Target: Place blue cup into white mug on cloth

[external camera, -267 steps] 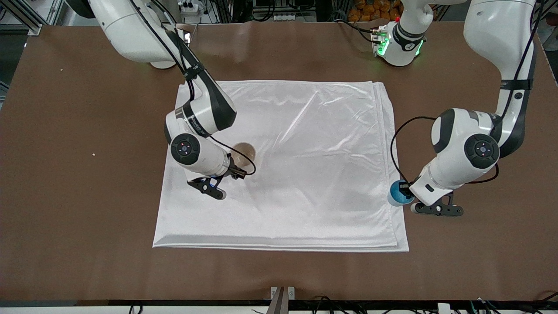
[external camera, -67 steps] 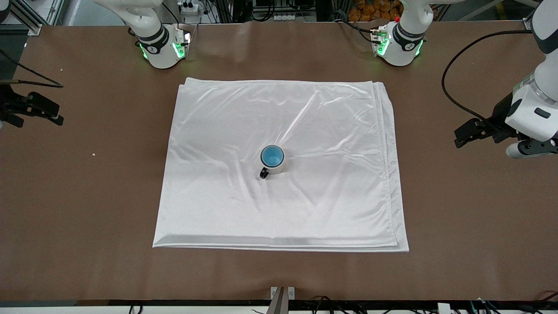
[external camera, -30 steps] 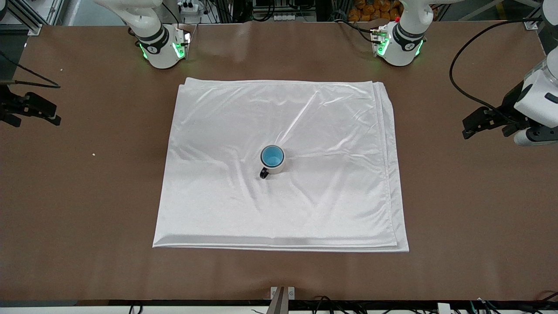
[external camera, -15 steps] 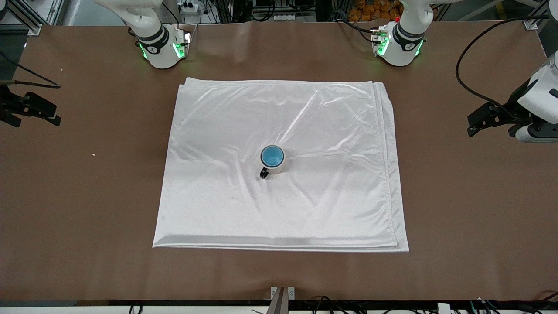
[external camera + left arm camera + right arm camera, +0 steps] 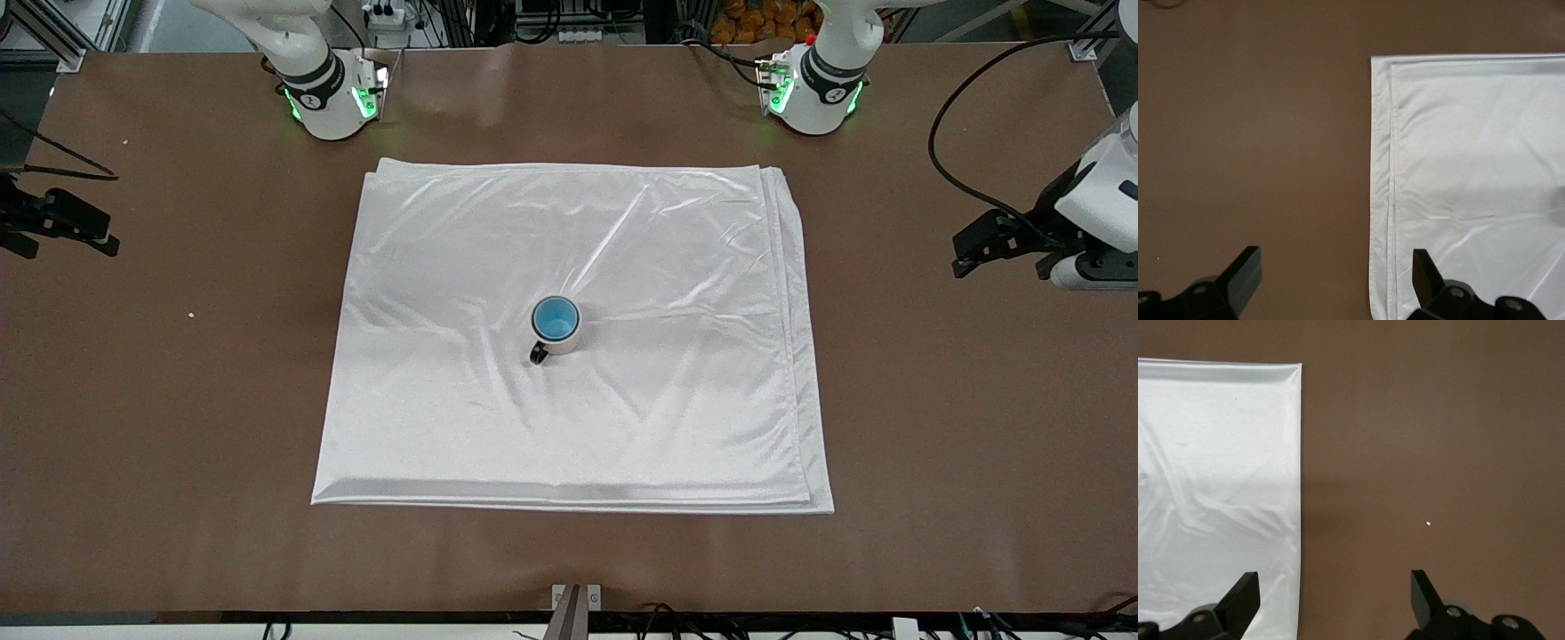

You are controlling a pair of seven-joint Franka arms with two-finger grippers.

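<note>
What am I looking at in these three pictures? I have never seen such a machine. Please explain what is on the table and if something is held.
These are two robot arms at a brown table. The big picture looks down from across the table; the two small ones come from cameras on the arms' wrists. A white cloth lies in the middle. On it stands a white mug, blue on the inside. Nothing is held. The left gripper is open over the table beside the cloth's edge at its own end. The right gripper is open over the table at the other end. Both arms wait off to the sides.
</note>
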